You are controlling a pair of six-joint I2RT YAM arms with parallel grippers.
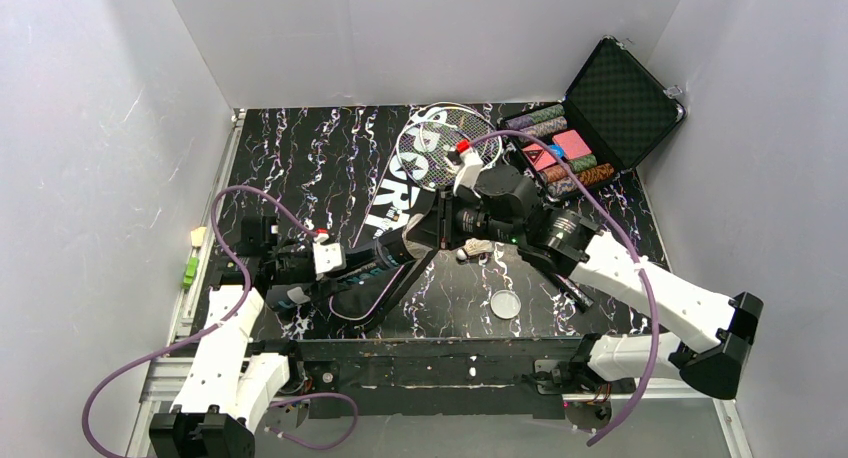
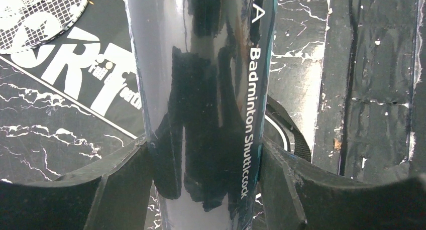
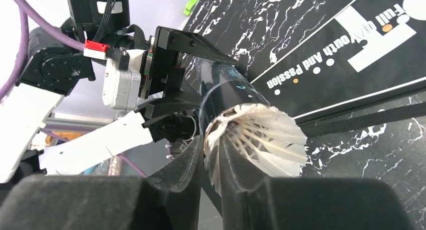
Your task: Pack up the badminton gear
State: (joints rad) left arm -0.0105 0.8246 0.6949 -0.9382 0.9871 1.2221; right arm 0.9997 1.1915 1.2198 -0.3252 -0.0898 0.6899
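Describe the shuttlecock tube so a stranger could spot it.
On the black marbled table, look front-left, where the left gripper clamps the tube. Unlike the flat bag lettered SPORT beside it, it is a glossy black cylinder printed "Badminton Shuttlecock".

The shuttlecock [image 3: 261, 134] seems to block the tube [image 3: 221, 89] mouth, bag [image 1: 390, 188] just beneath.

Racket [image 1: 443, 146] lies on bag [image 1: 386, 194] (chip case [image 1: 626, 104] right).

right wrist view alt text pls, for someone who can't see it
The right gripper pinches the feathers of a white shuttlecock at the open end of a black tube, which the left gripper holds. Behind them a black bag with white lettering lies on the marbled black table.
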